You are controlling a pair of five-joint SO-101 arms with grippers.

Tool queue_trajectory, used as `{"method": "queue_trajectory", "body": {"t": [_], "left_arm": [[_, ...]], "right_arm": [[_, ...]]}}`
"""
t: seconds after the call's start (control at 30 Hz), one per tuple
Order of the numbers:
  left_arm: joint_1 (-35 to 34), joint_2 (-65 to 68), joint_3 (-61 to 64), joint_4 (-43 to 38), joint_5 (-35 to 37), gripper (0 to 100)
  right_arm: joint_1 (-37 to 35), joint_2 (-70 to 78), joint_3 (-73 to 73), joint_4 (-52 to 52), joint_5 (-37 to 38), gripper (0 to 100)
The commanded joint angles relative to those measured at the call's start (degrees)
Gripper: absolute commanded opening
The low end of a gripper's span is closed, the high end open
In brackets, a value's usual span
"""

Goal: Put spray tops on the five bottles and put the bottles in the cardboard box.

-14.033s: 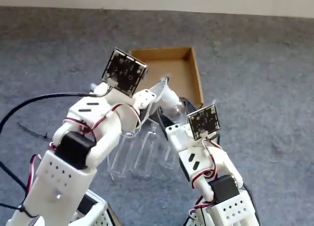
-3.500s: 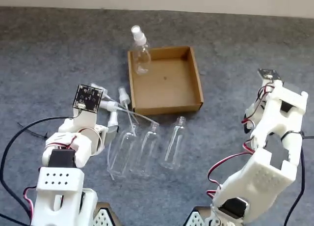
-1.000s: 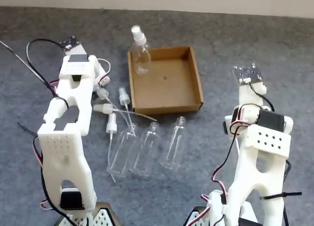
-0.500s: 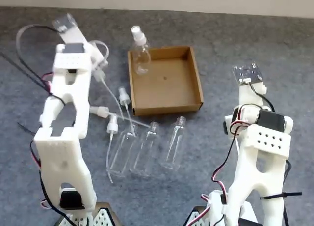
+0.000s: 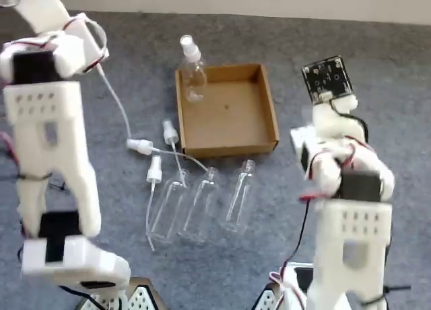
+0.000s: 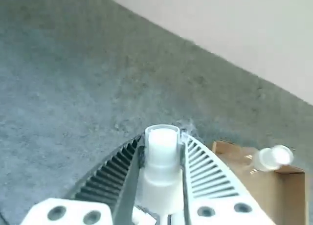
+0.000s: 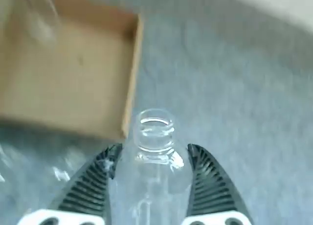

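Observation:
My left gripper [image 6: 162, 139] is shut on a white spray top [image 6: 161, 156] and hangs high over the table's far left; the top's thin tube [image 5: 118, 104] dangles below it. My right gripper [image 7: 154, 149] is shut on a clear open-necked bottle [image 7: 155, 129], held upright just right of the cardboard box [image 7: 133, 73]. Three clear bottles [image 5: 202, 199] lie side by side in front of the box [image 5: 229, 148]. A capped bottle [image 5: 192, 71] leans at the box's far left corner. Three loose spray tops [image 5: 140, 145] lie left of the box.
Grey carpet [image 5: 350, 40] covers the table, bare at the far right and far left. The right arm [image 5: 343, 189] stands right of the lying bottles. The loose tops' thin tubes run across the bottles' necks.
The left arm has swung to the far left with the spray top, its tube trailing. The right arm has turned toward the box with its bottle.

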Motion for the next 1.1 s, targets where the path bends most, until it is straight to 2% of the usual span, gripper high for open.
{"method": "queue_trajectory", "body": {"t": [0.0,0.1,0.2,0.27,0.4,0.63,0.77,1.07], "left_arm": [[1.36,-12.88,-2.42,4.84,-0.7,0],[5.23,-19.03,-2.42,6.77,-0.79,0],[12.26,-24.22,-2.42,6.33,-0.79,0],[17.19,-26.51,-2.51,6.24,-0.79,0],[27.38,-27.56,-2.33,0.7,-0.88,0],[35.21,-27.47,-2.24,-8.7,-1.23,0],[37.41,-24.57,-1.27,-13.1,-6.15,0],[40.92,-16.48,0.84,-14.51,-6.77,0]], "right_arm": [[-8.04,-8.4,3.47,-9.71,-6.42,0.5],[-15.96,-13.05,13.67,-19.74,-9.49,0.5],[-21.41,-16.66,23.25,-29.05,-11.78,0.5],[-23.52,-18.95,28.79,-34.68,-13.36,0.5],[-25.71,-24.04,38.37,-43.21,-16.18,0.5],[-27.38,-34.86,49.45,-44.62,-14.68,0.5],[-27.38,-39.08,52.0,-44.44,-14.68,0.5],[-27.12,-40.84,52.79,-41.36,-14.68,0.5]]}}
